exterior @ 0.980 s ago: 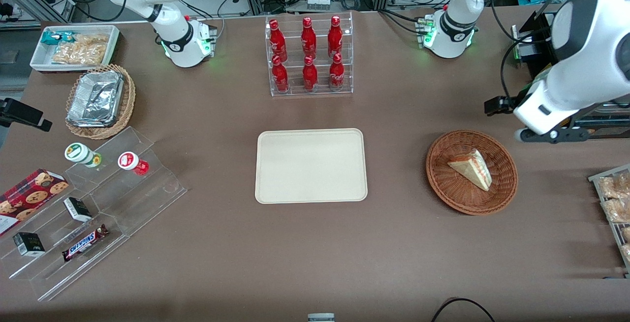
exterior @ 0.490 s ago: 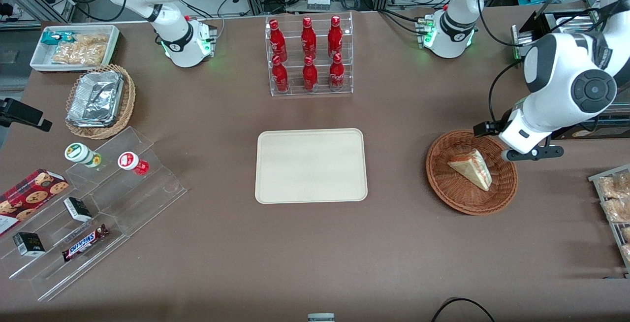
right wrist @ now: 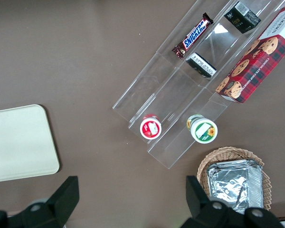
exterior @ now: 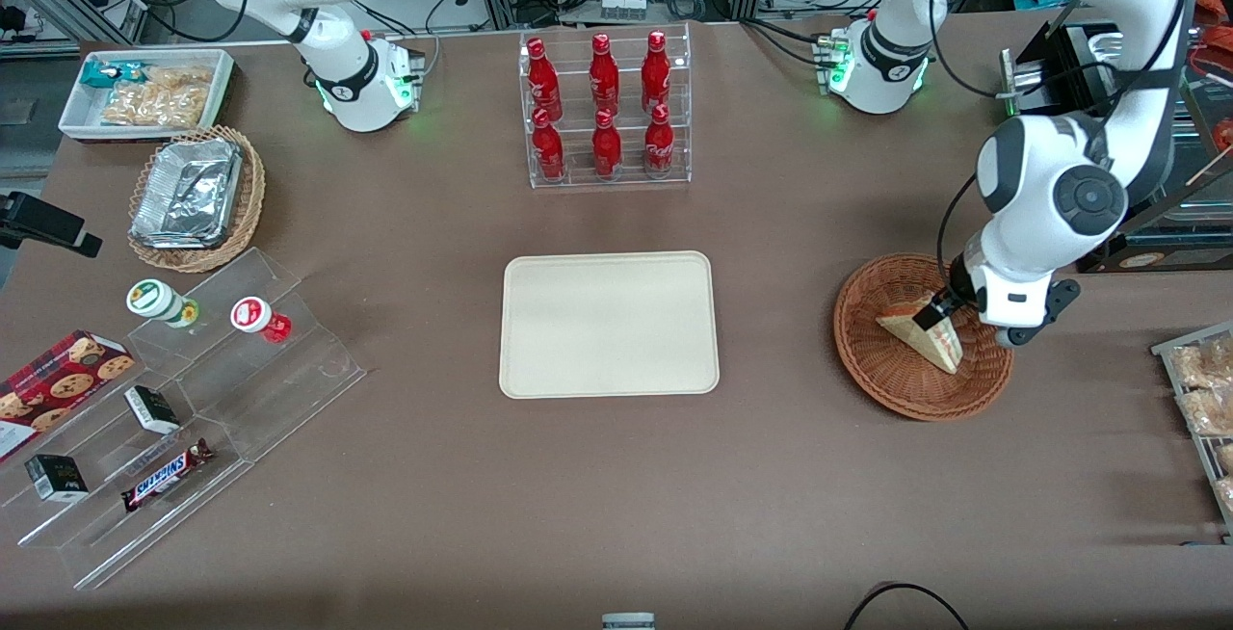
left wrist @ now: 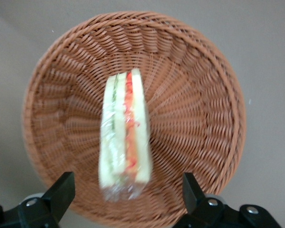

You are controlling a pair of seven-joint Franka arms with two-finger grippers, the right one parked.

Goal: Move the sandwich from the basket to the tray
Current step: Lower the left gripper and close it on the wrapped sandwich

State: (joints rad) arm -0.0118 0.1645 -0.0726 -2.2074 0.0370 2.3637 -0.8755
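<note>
We note the hand (left wrist: 126, 192) poised just above the sandwich (left wrist: 124, 149), fingers (left wrist: 61, 190) spread wide to either side of it and touching nothing, while the wedge lies in the basket (left wrist: 204, 95), well apart from the tray (exterior: 609, 324), probably lined up to straddle it.

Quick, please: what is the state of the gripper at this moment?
Gripper: open, holding nothing, above the sandwich in the basket, one finger on each side of it.
</note>
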